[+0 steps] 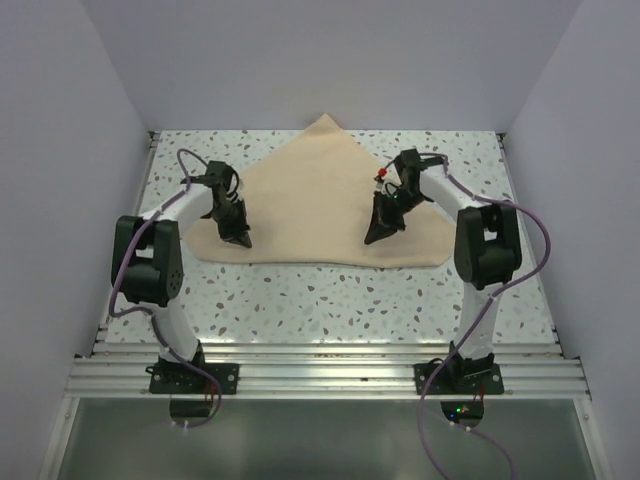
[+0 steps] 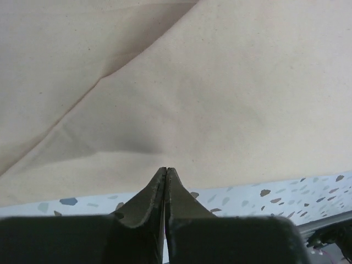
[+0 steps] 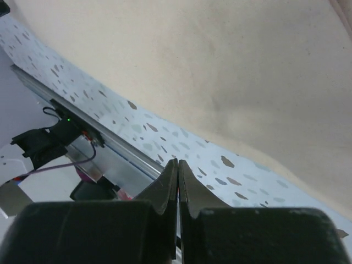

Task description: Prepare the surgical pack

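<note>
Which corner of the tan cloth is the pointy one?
The far corner of the wrap sheet, pointing toward the back wall. The two near corners, by the left gripper and right gripper, are wider and rounded.

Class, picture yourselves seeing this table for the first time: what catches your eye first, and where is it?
The tan wrap dominates, spread across the middle of the speckled table and tapering to a point at the far edge. Above its near edge, the left gripper and the right gripper point down with jaws shut, one toward each side.
</note>
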{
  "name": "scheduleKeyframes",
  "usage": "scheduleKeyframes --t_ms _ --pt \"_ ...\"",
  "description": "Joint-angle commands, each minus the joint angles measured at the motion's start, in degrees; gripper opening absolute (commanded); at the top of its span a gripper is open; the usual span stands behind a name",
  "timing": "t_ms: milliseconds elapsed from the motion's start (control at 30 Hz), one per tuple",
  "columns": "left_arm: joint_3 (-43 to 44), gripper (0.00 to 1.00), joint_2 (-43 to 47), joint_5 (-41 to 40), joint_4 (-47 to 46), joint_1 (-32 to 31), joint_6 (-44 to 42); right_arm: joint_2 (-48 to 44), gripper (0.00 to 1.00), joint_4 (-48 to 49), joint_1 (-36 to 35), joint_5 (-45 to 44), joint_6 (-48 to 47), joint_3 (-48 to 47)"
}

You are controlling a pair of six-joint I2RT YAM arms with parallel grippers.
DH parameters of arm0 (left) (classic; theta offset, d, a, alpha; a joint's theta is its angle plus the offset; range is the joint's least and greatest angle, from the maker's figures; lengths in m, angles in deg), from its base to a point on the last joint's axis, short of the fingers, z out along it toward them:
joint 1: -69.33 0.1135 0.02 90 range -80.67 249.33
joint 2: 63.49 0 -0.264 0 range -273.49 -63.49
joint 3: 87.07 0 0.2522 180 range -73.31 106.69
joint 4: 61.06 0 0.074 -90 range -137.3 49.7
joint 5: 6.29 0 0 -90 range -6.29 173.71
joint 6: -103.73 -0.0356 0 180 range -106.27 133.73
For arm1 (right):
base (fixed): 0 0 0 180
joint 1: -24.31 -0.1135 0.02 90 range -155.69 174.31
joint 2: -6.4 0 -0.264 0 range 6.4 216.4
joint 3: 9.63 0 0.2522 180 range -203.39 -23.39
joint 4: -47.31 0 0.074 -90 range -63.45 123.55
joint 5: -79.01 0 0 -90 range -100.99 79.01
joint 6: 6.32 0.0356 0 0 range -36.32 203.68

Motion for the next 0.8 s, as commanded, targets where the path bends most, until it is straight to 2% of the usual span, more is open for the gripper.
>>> scheduleKeyframes --t_ms 0,133,200,333,367,467,633,667,767 --pt "-0.65 0.00 -5.72 4.21 -0.08 1.22 -1.47 3.93 0.01 -2.02 0.79 2.64 -1.53 3.22" --pt "-4.86 0.00 -7.66 2.02 -2.27 3.85 -1.47 5.78 0.01 3.61 3.60 0.63 -1.97 9.63" --pt "-5.57 0.00 -8.10 -1.91 -1.93 6.48 -1.03 6.31 0.01 4.58 6.94 -2.01 -2.14 12.71" --pt "-6.45 0.00 -7.23 -7.38 -0.35 12.28 -0.59 2.64 0.02 6.52 13.27 -4.48 -2.41 18.26" --pt "-6.54 0.00 -6.96 -8.43 -0.09 13.26 -0.42 1.93 0.03 6.43 16.32 -5.35 -2.76 18.62" --pt "-6.46 0.00 -6.17 -11.87 0.97 17.82 -0.33 0.00 0.04 4.24 19.68 -9.91 -3.64 19.15" --pt "-4.88 0.00 -3.89 -12.93 2.46 20.83 -0.67 -2.29 0.04 3.09 23.12 -16.08 -3.63 19.59" --pt "-4.35 0.00 -2.93 -14.15 2.55 20.83 -1.63 -3.87 0.04 1.96 23.03 -15.91 -3.99 18.89" --pt "-3.29 0.03 2.35 -11.18 1.94 19.69 -2.69 -7.30 0.04 0.72 21.37 -12.14 -2.50 15.64"
